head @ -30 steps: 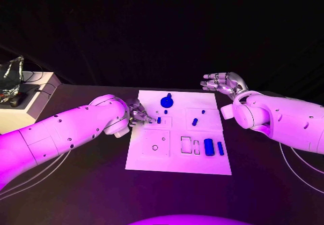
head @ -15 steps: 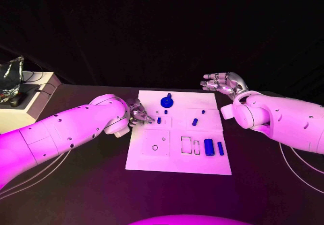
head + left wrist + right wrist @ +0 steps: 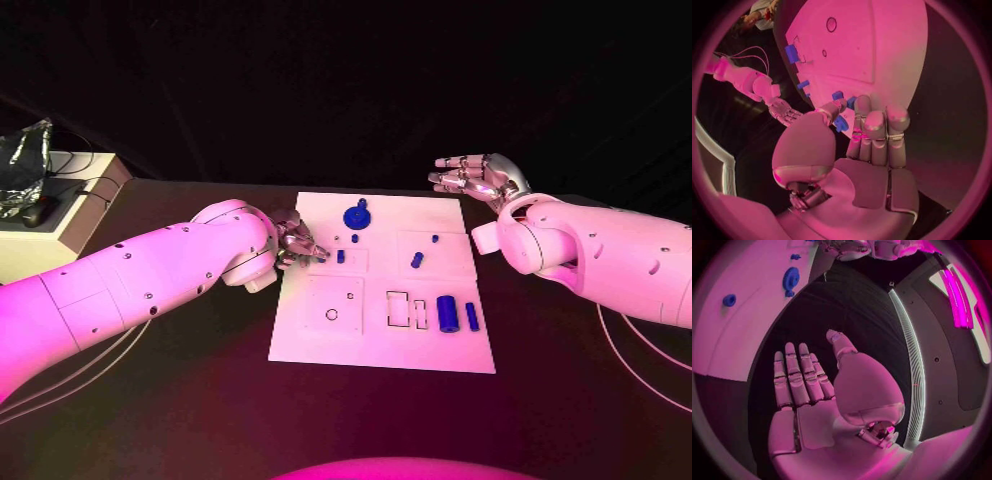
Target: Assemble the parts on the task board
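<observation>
The white task board (image 3: pixel 378 345) lies mid-table. On it are a round blue part (image 3: pixel 355 214), small blue pegs (image 3: pixel 417 260), and a blue cylinder (image 3: pixel 447 313) beside a thin bar (image 3: pixel 472 316). My left hand (image 3: pixel 299 243) is at the board's left edge. In the left wrist view the left hand (image 3: pixel 870 145) holds its thumb and fingers open around a small blue part (image 3: pixel 841 123), with the board (image 3: pixel 892 55) beyond. My right hand (image 3: pixel 476 178) hovers off the board's far right corner with its fingers spread and nothing in them. In its wrist view the right hand (image 3: pixel 811 390) lies flat, and the board (image 3: pixel 742 335) and round part (image 3: pixel 790 279) lie beyond.
A pale box (image 3: pixel 72 215) with a crumpled silver bag (image 3: pixel 26 160) stands at the table's far left. Thin cables (image 3: pixel 642 350) trail under my right arm. Rectangular slots (image 3: pixel 398 308) and a round hole (image 3: pixel 332 314) mark the board's near half.
</observation>
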You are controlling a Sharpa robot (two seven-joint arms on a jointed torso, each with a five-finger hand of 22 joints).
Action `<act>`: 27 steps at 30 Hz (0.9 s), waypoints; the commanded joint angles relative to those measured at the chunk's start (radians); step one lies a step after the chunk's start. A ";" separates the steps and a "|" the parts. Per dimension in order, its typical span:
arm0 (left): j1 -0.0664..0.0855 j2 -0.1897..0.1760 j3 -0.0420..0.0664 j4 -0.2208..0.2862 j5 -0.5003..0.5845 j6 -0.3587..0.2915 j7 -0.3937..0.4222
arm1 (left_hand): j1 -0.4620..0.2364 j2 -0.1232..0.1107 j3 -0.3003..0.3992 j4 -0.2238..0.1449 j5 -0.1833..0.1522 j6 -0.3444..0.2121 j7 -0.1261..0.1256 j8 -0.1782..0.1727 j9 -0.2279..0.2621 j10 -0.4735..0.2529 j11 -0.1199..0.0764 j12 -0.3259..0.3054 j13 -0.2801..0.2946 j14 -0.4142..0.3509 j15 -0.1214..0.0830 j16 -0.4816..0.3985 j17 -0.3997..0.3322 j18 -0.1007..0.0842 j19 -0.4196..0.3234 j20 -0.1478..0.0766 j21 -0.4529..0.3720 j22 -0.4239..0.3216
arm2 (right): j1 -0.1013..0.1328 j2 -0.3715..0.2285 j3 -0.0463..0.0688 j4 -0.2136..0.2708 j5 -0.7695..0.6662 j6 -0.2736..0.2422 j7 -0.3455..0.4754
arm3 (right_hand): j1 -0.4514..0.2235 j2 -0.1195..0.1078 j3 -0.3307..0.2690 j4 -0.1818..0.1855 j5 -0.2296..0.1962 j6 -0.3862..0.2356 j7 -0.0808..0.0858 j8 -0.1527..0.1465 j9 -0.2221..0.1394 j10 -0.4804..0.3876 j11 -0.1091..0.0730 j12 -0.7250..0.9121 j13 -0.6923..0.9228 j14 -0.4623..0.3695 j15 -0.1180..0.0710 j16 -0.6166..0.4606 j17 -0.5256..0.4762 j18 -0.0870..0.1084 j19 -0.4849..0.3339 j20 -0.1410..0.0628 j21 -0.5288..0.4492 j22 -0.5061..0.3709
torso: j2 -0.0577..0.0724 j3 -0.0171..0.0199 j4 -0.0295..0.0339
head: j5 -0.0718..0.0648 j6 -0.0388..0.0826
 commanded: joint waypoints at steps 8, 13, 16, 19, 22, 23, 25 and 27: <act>-0.007 0.003 -0.005 0.018 0.011 -0.010 0.029 | -0.005 -0.001 0.171 -0.187 0.077 0.029 -0.006 -0.023 0.010 0.028 -0.011 -0.015 -0.011 0.023 -0.002 0.009 0.023 -0.005 0.012 -0.008 0.028 0.094 | 0.000 0.001 0.000 -0.001 -0.007 0.013 0.009 | -0.007 0.001 0.004 0.001 0.004 0.008 0.029 -0.003 0.001 0.009 -0.001 -0.003 -0.001 0.007 -0.001 -0.006 -0.001 -0.011 -0.003 0.002 -0.003 0.000 | 0.000 0.0011 -0.0004 | 0.002 0.000; -0.007 -0.001 -0.004 0.024 0.010 -0.008 0.032 | 0.001 -0.008 0.165 -0.190 0.102 0.038 -0.008 -0.026 0.010 0.034 -0.013 -0.018 -0.012 0.027 -0.003 0.010 0.031 -0.009 0.015 -0.012 0.037 0.095 | 0.000 0.001 0.000 -0.001 -0.007 0.014 0.008 | -0.007 0.001 0.004 0.001 0.004 0.008 0.029 -0.003 0.001 0.009 -0.001 -0.003 -0.001 0.007 -0.001 -0.006 -0.001 -0.011 -0.003 0.002 -0.003 0.000 | 0.000 0.0011 -0.0001 | 0.003 0.001; -0.006 -0.003 -0.004 0.027 0.008 -0.007 0.032 | 0.009 -0.011 0.159 -0.186 0.107 0.042 -0.008 -0.032 0.008 0.037 -0.013 -0.021 -0.012 0.029 -0.003 0.010 0.036 -0.011 0.014 -0.014 0.040 0.095 | 0.000 0.000 0.000 -0.001 -0.007 0.015 0.008 | -0.007 0.001 0.004 0.001 0.004 0.008 0.029 -0.003 0.001 0.009 -0.001 -0.003 -0.001 0.007 -0.001 -0.006 -0.001 -0.011 -0.003 0.002 -0.003 0.000 | 0.000 0.0010 -0.0001 | 0.003 0.002; -0.005 -0.006 -0.003 0.031 0.007 -0.005 0.032 | 0.013 -0.013 0.160 -0.188 0.110 0.045 -0.008 -0.032 0.008 0.037 -0.013 -0.021 -0.011 0.029 -0.003 0.009 0.037 -0.011 0.016 -0.015 0.043 0.095 | 0.000 0.000 0.000 -0.001 -0.007 0.015 0.008 | -0.007 0.001 0.004 0.001 0.004 0.008 0.029 -0.003 0.001 0.009 -0.001 -0.003 -0.001 0.007 -0.001 -0.006 -0.001 -0.011 -0.003 0.002 -0.003 0.000 | 0.000 0.0010 -0.0002 | 0.004 0.002; -0.003 -0.010 -0.001 0.037 0.006 -0.001 0.032 | 0.023 -0.016 0.157 -0.185 0.113 0.051 -0.007 -0.038 0.003 0.039 -0.013 -0.023 -0.011 0.030 -0.003 0.009 0.040 -0.013 0.016 -0.015 0.048 0.097 | 0.000 0.000 0.000 -0.001 -0.007 0.016 0.008 | -0.007 0.001 0.004 0.001 0.004 0.008 0.029 -0.003 0.001 0.009 -0.001 -0.003 -0.001 0.007 -0.001 -0.006 -0.001 -0.011 -0.003 0.002 -0.003 0.000 | 0.000 0.0010 0.0001 | 0.004 0.002; -0.002 -0.011 0.000 0.039 0.006 0.001 0.032 | 0.025 -0.018 0.156 -0.184 0.113 0.053 -0.007 -0.040 0.002 0.039 -0.013 -0.023 -0.011 0.030 -0.003 0.009 0.041 -0.013 0.016 -0.015 0.049 0.097 | 0.000 0.000 0.000 -0.001 -0.007 0.016 0.007 | -0.007 0.001 0.004 0.001 0.004 0.008 0.029 -0.003 0.001 0.009 -0.001 -0.003 -0.001 0.007 -0.001 -0.006 -0.001 -0.011 -0.003 0.002 -0.003 0.000 | 0.000 0.0008 0.0002 | 0.004 0.002; -0.001 -0.014 0.003 0.042 0.006 0.004 0.032 | 0.032 -0.021 0.153 -0.181 0.115 0.059 -0.007 -0.047 -0.003 0.041 -0.013 -0.025 -0.011 0.031 -0.002 0.010 0.043 -0.013 0.015 -0.015 0.051 0.097 | 0.000 0.000 0.000 -0.001 -0.007 0.016 0.007 | -0.007 0.001 0.004 0.001 0.004 0.008 0.029 -0.003 0.001 0.009 -0.001 -0.003 -0.001 0.007 -0.001 -0.006 -0.001 -0.011 -0.003 0.002 -0.003 0.000 | 0.000 0.0009 0.0002 | 0.005 0.002; 0.001 -0.016 0.005 0.045 0.006 0.007 0.031 | 0.039 -0.025 0.148 -0.179 0.119 0.066 -0.007 -0.055 -0.007 0.044 -0.014 -0.027 -0.011 0.032 -0.002 0.012 0.047 -0.014 0.015 -0.014 0.054 0.097 | -0.001 0.000 0.000 -0.002 -0.007 0.017 0.007 | -0.009 0.002 0.002 0.002 0.004 0.008 0.029 -0.003 0.001 0.009 -0.001 -0.003 -0.001 0.005 -0.001 -0.006 -0.001 -0.011 -0.004 0.002 -0.003 -0.001 | 0.000 0.0009 0.0004 | 0.006 0.004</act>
